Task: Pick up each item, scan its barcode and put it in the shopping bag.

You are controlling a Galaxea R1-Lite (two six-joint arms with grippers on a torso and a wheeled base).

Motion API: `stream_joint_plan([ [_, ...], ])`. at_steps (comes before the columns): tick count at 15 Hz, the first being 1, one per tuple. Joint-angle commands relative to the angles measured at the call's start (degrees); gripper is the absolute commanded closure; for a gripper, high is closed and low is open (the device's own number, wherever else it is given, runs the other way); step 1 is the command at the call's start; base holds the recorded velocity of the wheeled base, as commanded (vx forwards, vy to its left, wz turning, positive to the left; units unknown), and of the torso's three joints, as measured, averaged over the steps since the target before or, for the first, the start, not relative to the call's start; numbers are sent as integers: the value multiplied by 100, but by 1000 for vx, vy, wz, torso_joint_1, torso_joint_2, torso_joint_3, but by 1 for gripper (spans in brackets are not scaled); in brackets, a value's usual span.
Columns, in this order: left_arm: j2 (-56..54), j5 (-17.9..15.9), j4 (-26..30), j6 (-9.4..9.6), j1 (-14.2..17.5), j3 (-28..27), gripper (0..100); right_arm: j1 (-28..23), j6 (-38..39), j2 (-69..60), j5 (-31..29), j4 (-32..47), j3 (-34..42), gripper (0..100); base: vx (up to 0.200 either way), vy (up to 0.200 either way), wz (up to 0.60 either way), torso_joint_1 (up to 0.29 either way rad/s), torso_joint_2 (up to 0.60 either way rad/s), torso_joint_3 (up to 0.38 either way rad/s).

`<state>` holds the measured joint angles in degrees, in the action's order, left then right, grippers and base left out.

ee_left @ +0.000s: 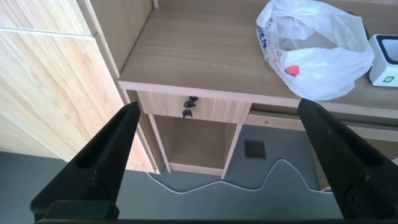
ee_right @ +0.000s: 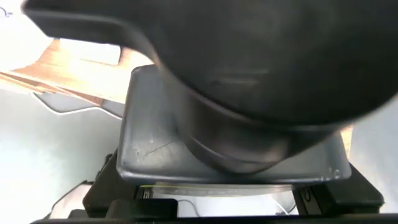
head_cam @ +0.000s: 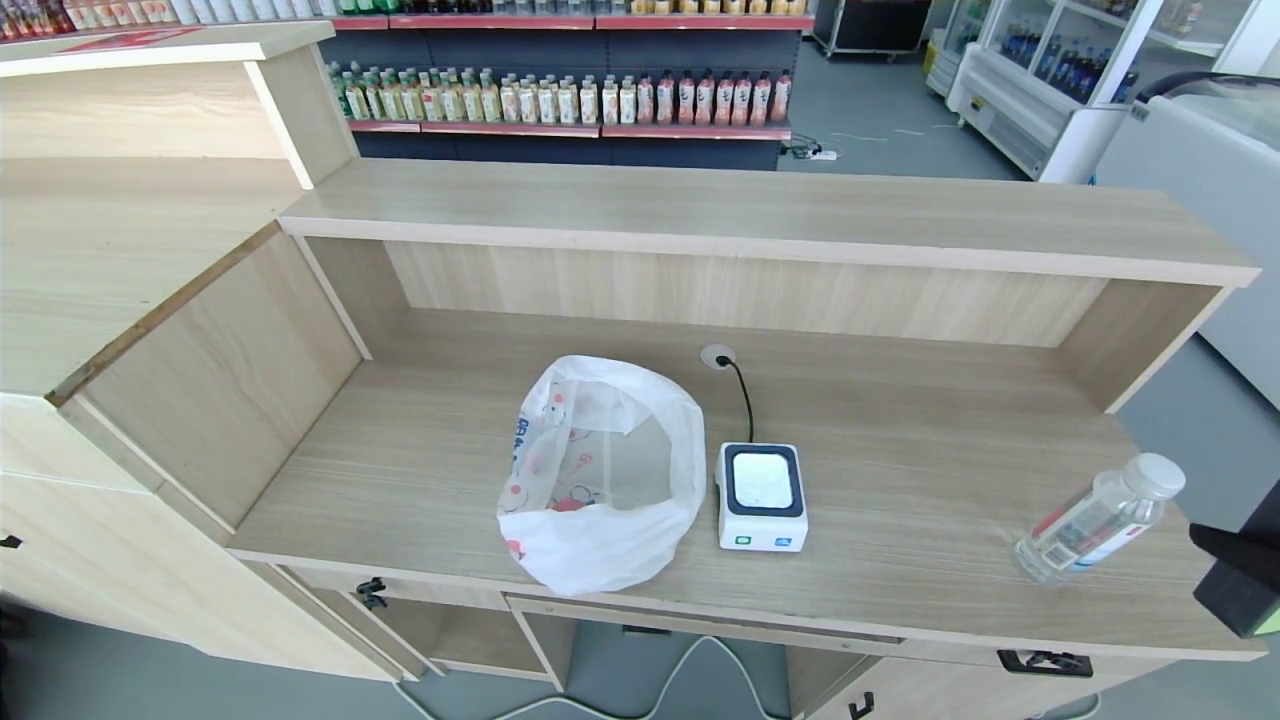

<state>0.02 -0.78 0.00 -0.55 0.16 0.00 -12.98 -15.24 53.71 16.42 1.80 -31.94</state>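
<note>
One water bottle (head_cam: 1097, 520), one shopping bag (head_cam: 600, 475) and one barcode scanner (head_cam: 762, 496) are on the desk (head_cam: 900, 430). The bag is thin white plastic with red and blue print. It stands slumped left of centre with its mouth gaping upward, and its own crumpled film shows through the opening. The bottle lies outside the bag and well apart from it, near the desk's right end, with the scanner between them. The scanner sits just beside the bag with its window facing up, and one black cable (head_cam: 743, 395) runs back from it to a round hole in the desktop. The bottle is clear and stands upright. Its long axis runs up and down, with the white cap at the top and the base on the desk. The left claw (ee_left: 224, 162) is out in front of the desk's front edge with its two fingers (ee_left: 106, 168) spread wide apart and gripping nothing. The right claw (head_cam: 1230, 572) is just beside the bottle at the desk's right end, and I cannot tell whether it is apart or together.
</note>
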Motion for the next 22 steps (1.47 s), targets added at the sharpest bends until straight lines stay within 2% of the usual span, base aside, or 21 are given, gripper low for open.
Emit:
stream_joint_plan([
  [1,-2,-1,0,-7,2,0,0,-46,-5,-142,-7,-13,21,100,0,0,0,0,0,0],
  [5,-2,-1,0,2,2,0,0,-64,-58,-142,-280,101,39,100,0,0,0,0,0,0],
  [6,-2,-1,0,2,2,0,0,-55,-383,-168,-464,101,30,100,0,0,0,0,0,0],
  [8,-2,-1,0,-7,2,0,0,-29,-542,-168,-464,66,21,100,0,0,0,0,0,0],
  [15,-2,-1,0,-7,2,0,0,112,-550,315,-499,57,-207,100,0,0,600,2,2,4],
  [22,-2,-1,0,-7,2,0,0,103,-594,2029,-499,31,-1288,100,0,0,0,0,0,0],
])
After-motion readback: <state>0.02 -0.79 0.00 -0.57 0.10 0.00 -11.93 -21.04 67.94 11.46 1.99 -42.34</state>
